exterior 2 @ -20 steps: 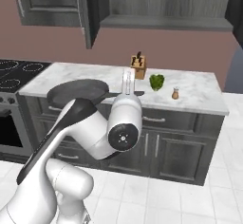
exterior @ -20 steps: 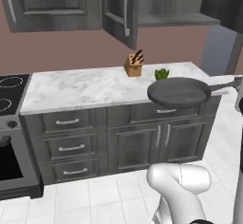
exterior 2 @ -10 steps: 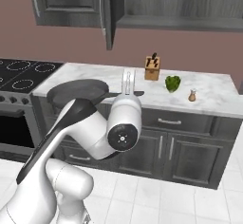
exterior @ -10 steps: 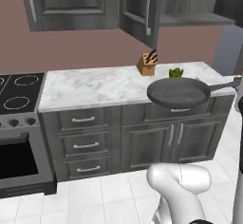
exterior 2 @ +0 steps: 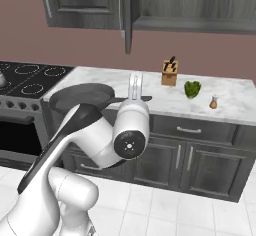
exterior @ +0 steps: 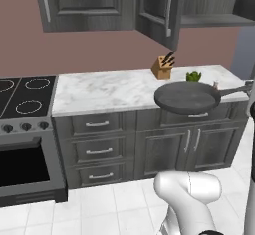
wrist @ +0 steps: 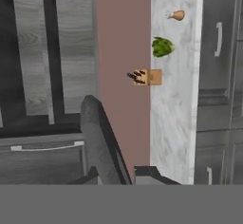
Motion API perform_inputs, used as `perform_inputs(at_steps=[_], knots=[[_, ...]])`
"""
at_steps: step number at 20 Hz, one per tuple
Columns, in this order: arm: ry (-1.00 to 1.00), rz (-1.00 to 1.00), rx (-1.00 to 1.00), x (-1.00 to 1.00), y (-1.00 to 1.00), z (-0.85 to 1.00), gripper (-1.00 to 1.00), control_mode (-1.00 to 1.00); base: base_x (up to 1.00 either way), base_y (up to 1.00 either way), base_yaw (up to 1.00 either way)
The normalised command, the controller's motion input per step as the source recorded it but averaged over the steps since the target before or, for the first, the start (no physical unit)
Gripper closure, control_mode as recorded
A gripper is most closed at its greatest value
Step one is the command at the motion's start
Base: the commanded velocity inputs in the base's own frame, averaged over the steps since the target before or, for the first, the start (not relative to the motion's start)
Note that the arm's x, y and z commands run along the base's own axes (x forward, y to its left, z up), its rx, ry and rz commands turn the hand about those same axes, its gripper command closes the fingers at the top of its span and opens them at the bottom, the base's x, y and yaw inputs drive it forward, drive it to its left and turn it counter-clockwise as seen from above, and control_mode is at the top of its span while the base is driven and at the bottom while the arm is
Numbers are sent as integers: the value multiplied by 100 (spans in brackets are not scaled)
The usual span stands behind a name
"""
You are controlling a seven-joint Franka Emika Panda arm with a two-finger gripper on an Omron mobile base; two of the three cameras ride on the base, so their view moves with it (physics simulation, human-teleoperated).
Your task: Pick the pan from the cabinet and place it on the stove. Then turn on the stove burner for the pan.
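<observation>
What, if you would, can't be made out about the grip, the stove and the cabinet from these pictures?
- Gripper on the pan: left base view, handle end cut off by the right edge; right base view, the arm's wrist covers it.
- Stove: left base view, left part cut off by the edge.
- Cabinet interior: right base view, upper part cut off by the top edge.

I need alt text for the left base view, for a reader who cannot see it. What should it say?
A dark frying pan is held in the air by its handle, in front of a marble counter with a knife block. A black stove lies at the left; a wall cabinet door stands open above.
</observation>
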Motion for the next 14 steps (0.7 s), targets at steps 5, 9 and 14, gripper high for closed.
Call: perform_inputs(at_steps=[5, 9, 14], knots=[[0, 0, 0, 0, 0, 0, 100, 100, -3, 100, 0], [0, 0, 0, 0, 0, 0, 100, 100, 0, 100, 0], [0, 0, 0, 0, 0, 0, 100, 100, 0, 100, 0]])
